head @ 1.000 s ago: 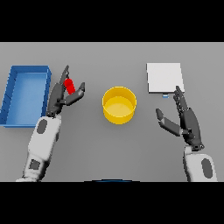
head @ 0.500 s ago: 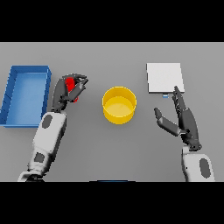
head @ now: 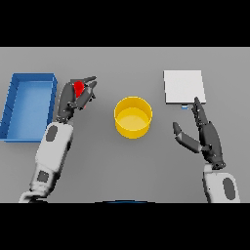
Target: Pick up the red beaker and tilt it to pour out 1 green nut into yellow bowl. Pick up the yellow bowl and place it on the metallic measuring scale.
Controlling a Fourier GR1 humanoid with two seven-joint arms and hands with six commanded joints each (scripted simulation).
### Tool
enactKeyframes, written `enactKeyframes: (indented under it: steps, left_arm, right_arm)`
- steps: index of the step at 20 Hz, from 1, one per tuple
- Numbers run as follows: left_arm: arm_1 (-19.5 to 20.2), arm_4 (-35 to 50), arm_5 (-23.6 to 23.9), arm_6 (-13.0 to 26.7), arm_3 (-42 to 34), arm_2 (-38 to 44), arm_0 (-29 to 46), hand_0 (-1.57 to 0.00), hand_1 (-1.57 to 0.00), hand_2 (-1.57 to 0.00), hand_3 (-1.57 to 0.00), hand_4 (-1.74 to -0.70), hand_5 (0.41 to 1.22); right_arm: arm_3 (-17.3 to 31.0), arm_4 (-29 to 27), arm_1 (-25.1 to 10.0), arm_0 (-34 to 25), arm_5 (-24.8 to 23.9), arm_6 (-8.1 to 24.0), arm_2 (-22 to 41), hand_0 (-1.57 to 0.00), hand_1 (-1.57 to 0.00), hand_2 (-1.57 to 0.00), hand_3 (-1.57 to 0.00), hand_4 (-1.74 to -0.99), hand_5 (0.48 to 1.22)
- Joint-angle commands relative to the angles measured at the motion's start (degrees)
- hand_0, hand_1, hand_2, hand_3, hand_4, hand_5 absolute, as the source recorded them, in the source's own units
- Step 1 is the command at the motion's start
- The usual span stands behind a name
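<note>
The left robot hand (head: 74,98) has its fingers curled around the red beaker (head: 78,88), gripping it just right of the blue bin (head: 28,105) — left of the yellow bowl (head: 133,116), which sits mid-desk (head: 125,156). The right robot hand (head: 204,134) is released, fingers straight, just below the metallic measuring scale (head: 183,86).

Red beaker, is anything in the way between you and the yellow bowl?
Nothing visible is. The red beaker sits in the curled left hand, and only bare grey table lies between it and the yellow bowl to its right. The blue bin is on the other side.
</note>
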Motion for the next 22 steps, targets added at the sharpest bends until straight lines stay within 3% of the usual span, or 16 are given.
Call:
enactKeyframes:
  steps: [1,4,8,14,18,22]
  left_arm:
    - [0.6,-0.1,-0.5,1.0,-1.8,-0.3,0.2,-1.55,-1.55,-1.55,-1.53,-1.5,1.211]
    - [1.4,-3.3,-0.2,4.2,-6.3,-2.8,0.0,-1.56,-1.56,-1.56,-1.55,-1.5,1.216]
    - [3.8,-8.0,-0.5,10.7,-11.4,-8.2,-0.3,-1.57,-1.57,-1.56,-1.56,-1.62,1.17]
    - [6.4,-12.2,-0.9,14.9,-12.9,-13.5,-2.2,-1.57,-1.57,-1.57,-1.56,-1.66,1.126]
    - [11.2,-20.6,-3.7,19.8,-12.8,-21.8,-6.2,-1.57,-1.57,-1.57,-1.57,-1.71,1.133]
    - [15.1,-27.0,-9.4,22.0,-11.4,-29.8,-10.5,-1.57,-1.57,-1.57,-1.57,-1.73,1.172]
  right_arm:
    - [0.0,0.5,0.0,-0.1,-0.3,0.3,0.2,0.0,0.0,0.0,0.0,-1.294,0.662]
    - [-0.9,1.0,0.1,0.7,-0.4,-0.4,0.7,0.0,0.0,0.0,0.0,-1.289,0.664]
    - [0.3,1.1,0.2,-0.5,-0.3,0.0,0.7,0.0,0.0,0.0,0.0,-1.277,0.667]
    - [-0.5,1.2,0.6,0.2,-0.4,0.2,1.0,0.0,0.0,0.0,0.0,-1.273,0.686]
    - [-0.1,0.9,0.6,0.0,-0.4,1.1,0.6,0.0,0.0,0.0,0.0,-1.276,0.689]
    - [-1.2,1.4,0.2,0.3,-0.7,0.8,0.8,0.0,0.0,0.0,0.0,-1.29,0.695]
